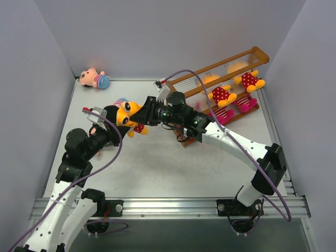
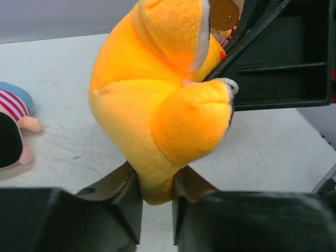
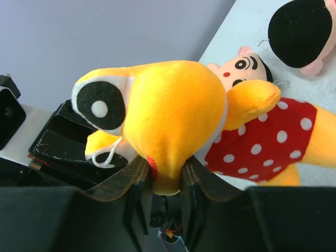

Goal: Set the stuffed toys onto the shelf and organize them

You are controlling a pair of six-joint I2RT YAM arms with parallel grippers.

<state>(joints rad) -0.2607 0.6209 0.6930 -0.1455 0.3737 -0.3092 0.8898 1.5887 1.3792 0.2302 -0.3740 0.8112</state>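
Observation:
A yellow bear in a red polka-dot shirt (image 1: pixel 130 116) hangs above the table between both grippers. My left gripper (image 1: pixel 121 122) is shut on the bear's head, its jaws (image 2: pixel 156 193) pinching the plush. On the bear's head (image 3: pixel 173 115) my right gripper (image 1: pixel 144 113) is shut too, with the plush squeezed between its fingertips (image 3: pixel 167 184). The orange-brown shelf (image 1: pixel 220 67) stands at the back right. It holds two yellow bears (image 1: pixel 223 95) and magenta-limbed toys (image 1: pixel 244 103). A peach-faced boy doll (image 1: pixel 94 79) lies at the far left corner.
Another striped doll (image 1: pixel 122 101) lies on the table just behind the held bear; its black-haired head shows in the right wrist view, beside another doll's face. Grey walls close in on three sides.

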